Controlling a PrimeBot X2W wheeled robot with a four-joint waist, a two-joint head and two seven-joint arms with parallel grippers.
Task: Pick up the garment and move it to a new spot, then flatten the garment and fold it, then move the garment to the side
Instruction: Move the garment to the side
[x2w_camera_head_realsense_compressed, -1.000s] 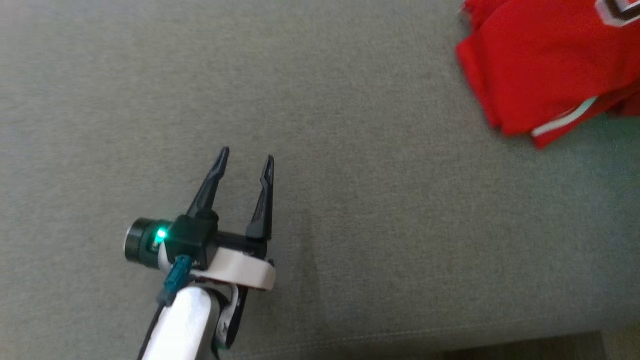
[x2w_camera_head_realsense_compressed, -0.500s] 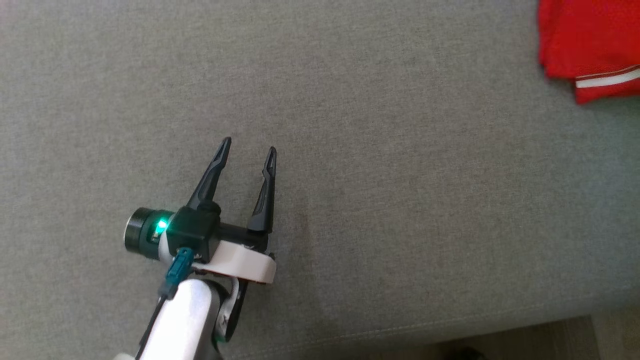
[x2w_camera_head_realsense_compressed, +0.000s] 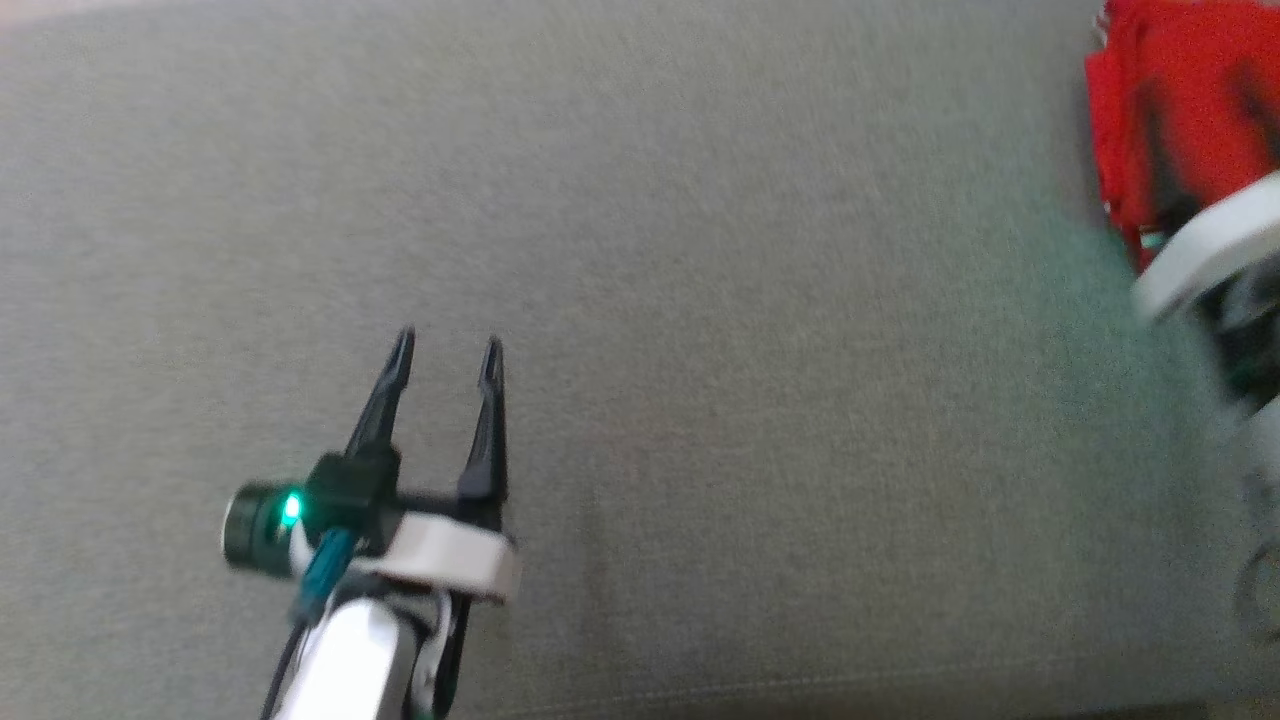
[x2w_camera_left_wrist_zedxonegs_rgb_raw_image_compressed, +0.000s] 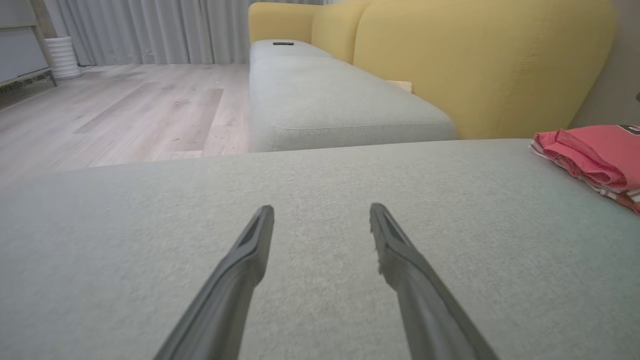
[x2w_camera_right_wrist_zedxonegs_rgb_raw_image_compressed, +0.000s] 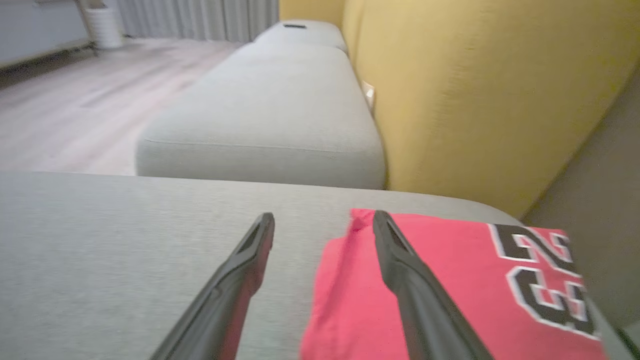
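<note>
Folded red cloth garment (x2w_camera_right_wrist_zedxonegs_rgb_raw_image_compressed: 450, 290) with black numerals lies on the grey fabric cushion (x2w_camera_right_wrist_zedxonegs_rgb_raw_image_compressed: 125, 250) just beneath the right gripper (x2w_camera_right_wrist_zedxonegs_rgb_raw_image_compressed: 322, 217), spread wide and empty. The left gripper (x2w_camera_left_wrist_zedxonegs_rgb_raw_image_compressed: 321, 210), likewise empty, sits well away. The task seems essentially finished.

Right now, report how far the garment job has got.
Done, it seems: the red garment lies folded flat at the right end of the grey cushion. In hand: nothing; the right gripper stands open over the garment's edge, the left gripper open over bare cushion. Left: probably only drawing the arms back.
</note>
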